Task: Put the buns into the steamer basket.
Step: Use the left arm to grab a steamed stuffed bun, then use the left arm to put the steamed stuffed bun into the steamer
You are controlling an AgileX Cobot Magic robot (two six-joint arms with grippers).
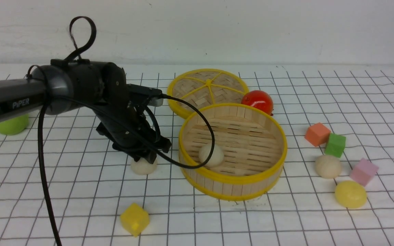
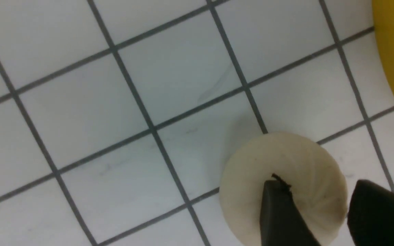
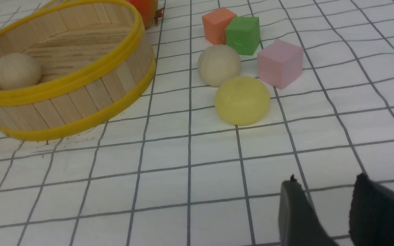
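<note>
Yellow cube [image 1: 134, 219]: nearest the camera, alone on the white gridded cloth [image 1: 286, 222], left of centre.
Right claw [image 3: 327, 177]: seen only by its own wrist camera. Its two dark fingers [image 3: 296, 212] are parted, with bare cloth showing in the gap. It holds nothing and is well apart from the buns.
Pale yellow bun [image 1: 350, 194]: on the cloth at the right, outside the basket, just in front of the pink cube [image 1: 363, 171].
Right cream bun [image 1: 328, 166]: on the cloth just beyond the pale yellow bun, outside the basket, close to the green cube [image 1: 335, 145].
Left cream bun [image 1: 143, 166]: on the cloth just left of the basket wall, directly under the left claw.
Left claw [image 1: 144, 158]: pointing down onto the left cream bun with its jaws apart. In the wrist view one finger [image 2: 279, 215] lies over the bun's crown and the other is at its edge. The bun is not clamped between them. I cannot tell whether they touch it.
Steamer basket [image 1: 233, 181]: at the centre of the cloth, open side up.
Bun in basket [image 1: 211, 155]: cream, lying on the slatted floor toward the basket's near-left side.
Orange cube [image 1: 317, 134]: just beside the green cube, behind it.
Green apple [image 1: 10, 125]: far left, partly hidden by the left arm [image 1: 15, 99].
Tomato [image 1: 257, 101]: red and glossy, just behind the basket's far rim.
Lid [image 1: 208, 89]: flat and woven with yellow spokes, farthest back. The basket hides its near edge.
</note>
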